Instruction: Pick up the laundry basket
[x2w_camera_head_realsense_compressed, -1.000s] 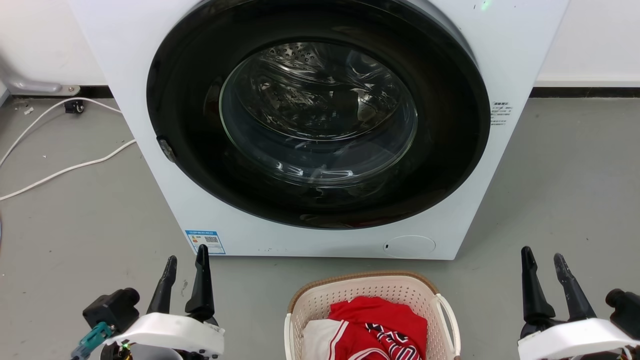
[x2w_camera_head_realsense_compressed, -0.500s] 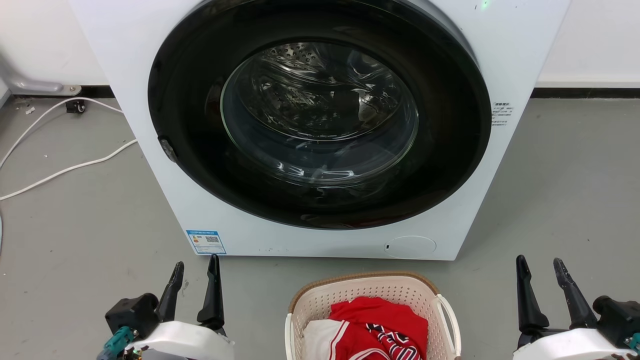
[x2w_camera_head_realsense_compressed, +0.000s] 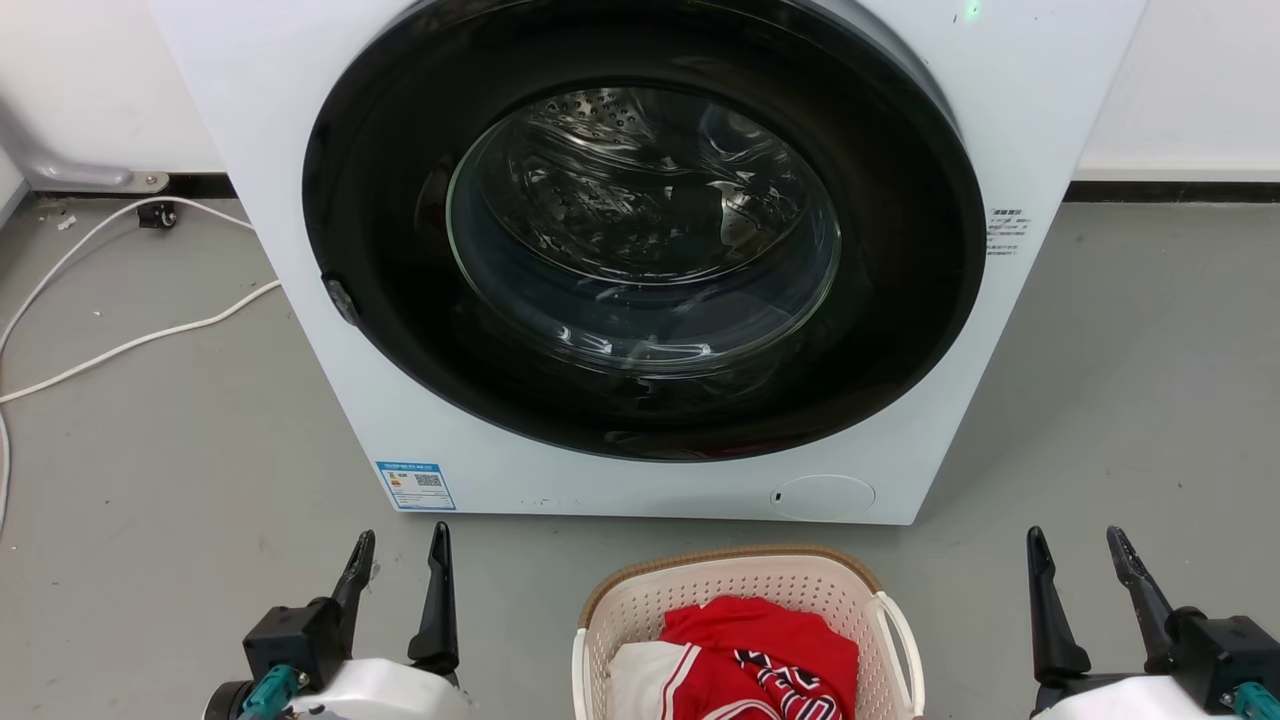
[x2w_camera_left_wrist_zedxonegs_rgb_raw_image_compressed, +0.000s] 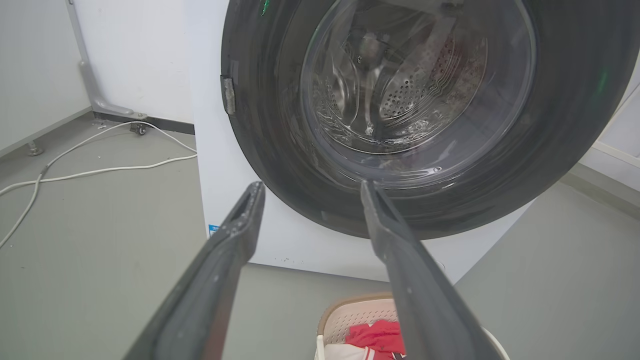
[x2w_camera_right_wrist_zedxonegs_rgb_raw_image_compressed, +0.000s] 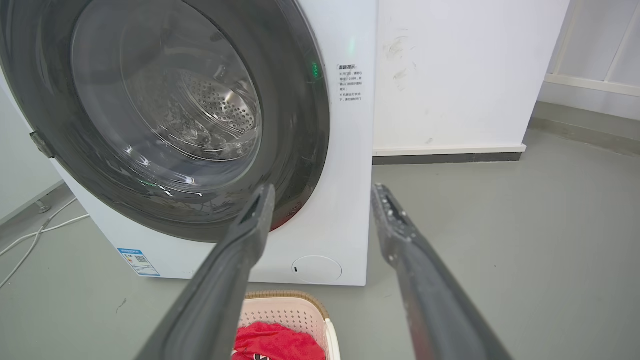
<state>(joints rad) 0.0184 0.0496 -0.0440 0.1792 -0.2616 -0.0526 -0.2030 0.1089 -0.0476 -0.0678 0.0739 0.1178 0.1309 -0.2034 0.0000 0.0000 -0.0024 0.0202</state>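
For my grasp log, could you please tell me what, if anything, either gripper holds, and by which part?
Nothing is held: the left gripper and the right gripper are both open and empty, flanking the laundry basket without touching it.

laundry basket (x2w_camera_head_realsense_compressed: 700, 580) before the washer (x2w_camera_head_realsense_compressed: 480, 470); clothes (x2w_camera_head_realsense_compressed: 770, 640) in it, perhaps two pieces.

Dead ahead I've got a white front-loading washer (x2w_camera_head_realsense_compressed: 480, 480), and I can see the steel drum (x2w_camera_head_realsense_compressed: 640, 200) through its dark round door (x2w_camera_head_realsense_compressed: 380, 300). There's a green light (x2w_camera_head_realsense_compressed: 968, 10) at the washer's top right. Grey floor (x2w_camera_head_realsense_compressed: 1130, 400) all round. White wall (x2w_camera_head_realsense_compressed: 1190, 80) behind, with dark skirting (x2w_camera_head_realsense_compressed: 1170, 188). Far left, a white cable (x2w_camera_head_realsense_compressed: 130, 343) snakes over the floor.
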